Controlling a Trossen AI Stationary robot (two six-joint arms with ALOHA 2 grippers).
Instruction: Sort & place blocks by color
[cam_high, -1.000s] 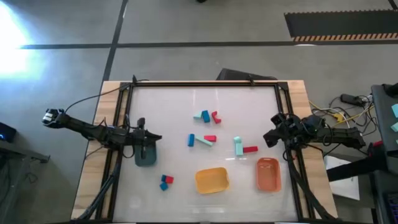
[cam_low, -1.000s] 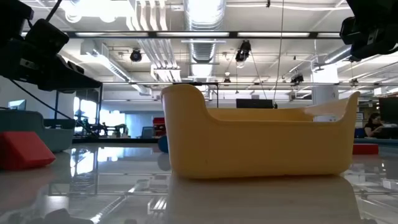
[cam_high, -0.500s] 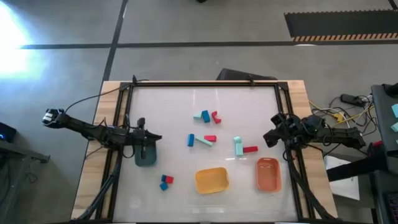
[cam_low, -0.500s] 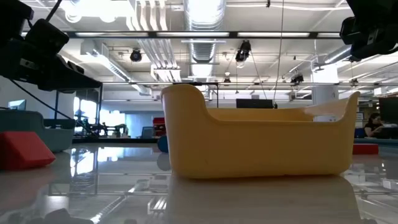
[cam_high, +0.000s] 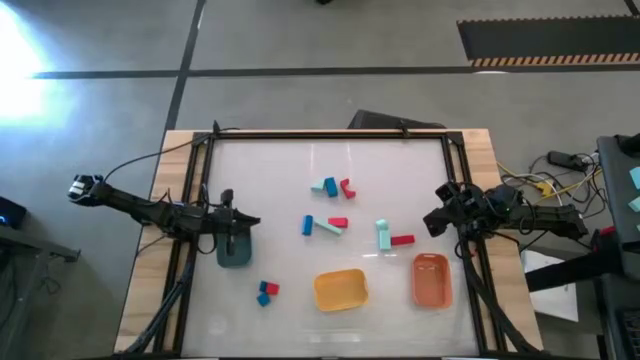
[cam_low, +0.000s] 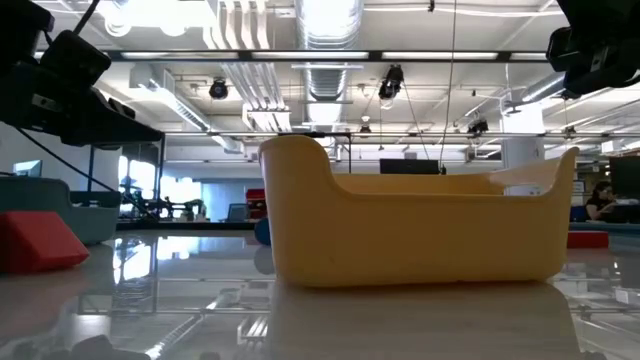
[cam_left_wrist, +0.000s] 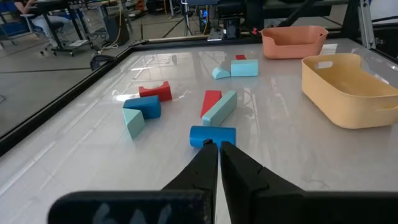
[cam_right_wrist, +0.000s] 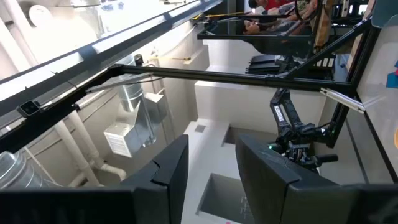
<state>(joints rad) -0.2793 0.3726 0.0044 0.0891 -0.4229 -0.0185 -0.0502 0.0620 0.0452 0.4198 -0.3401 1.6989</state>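
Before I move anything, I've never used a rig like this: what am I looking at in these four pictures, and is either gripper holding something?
It is a robot with two arms at a table. The overhead picture shows all of it: the left gripper is shut and empty above a grey-blue bin; the right gripper, open and empty, waits at the table's right edge. Red, mint and blue blocks lie scattered mid-table, with three more near the front. A yellow bin and an orange bin stand along the front. The table-height picture is mostly filled by the yellow bin. Each wrist picture looks past that arm's own fingers: the left sees the blocks, the right points up and away.
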